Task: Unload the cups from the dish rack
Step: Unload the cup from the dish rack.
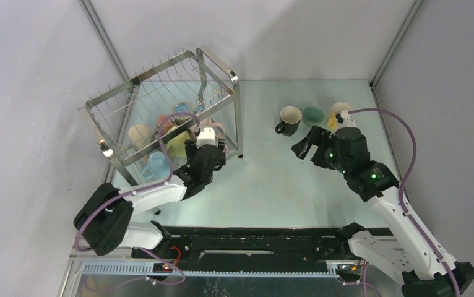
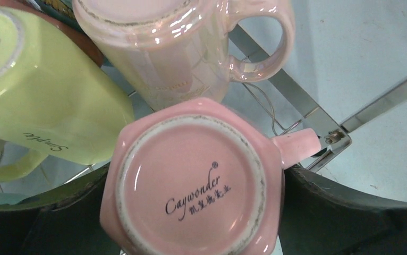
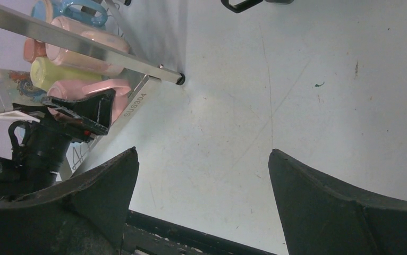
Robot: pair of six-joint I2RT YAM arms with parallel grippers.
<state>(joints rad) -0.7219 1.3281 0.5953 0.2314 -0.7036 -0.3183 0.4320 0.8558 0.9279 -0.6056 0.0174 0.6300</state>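
Dish rack (image 1: 237,117) stands on the left rear of the bench (image 1: 265,185). Its lower tier is loaded with a beige cup (image 1: 140,135), light blue cup (image 1: 157,163), lime cup (image 1: 179,143) and more, packed close. Left end effector (image 1: 206,148) reaches into the rack's near right corner. In the left wrist view its fingers (image 2: 345,212) flank a pink cup (image 2: 191,186) and press on both sides, so it grips that cup. The cup is base-to-camera, "Caywonder" printed on the base, handle stub pointing right. Just behind it is a pale pink mug (image 2: 164,53), loop handle on the right, touching or nearly touching the pink cup. The lime cup sits left of both, tipped, "Simple" on its side. The rack's steel corner bar shows under the handles.

Outside the rack, on the right rear of the bench:
- black mug (image 1: 290,119), upright, cream inside, empty
- green cup (image 1: 312,114), just beside it
- yellow cup (image 1: 334,122), cream inside (image 1: 341,107), by the right arm, partly hidden

Right end effector (image 1: 302,147) hovers just in front of the black mug, jaws wide, nothing between them, bare bench beneath.
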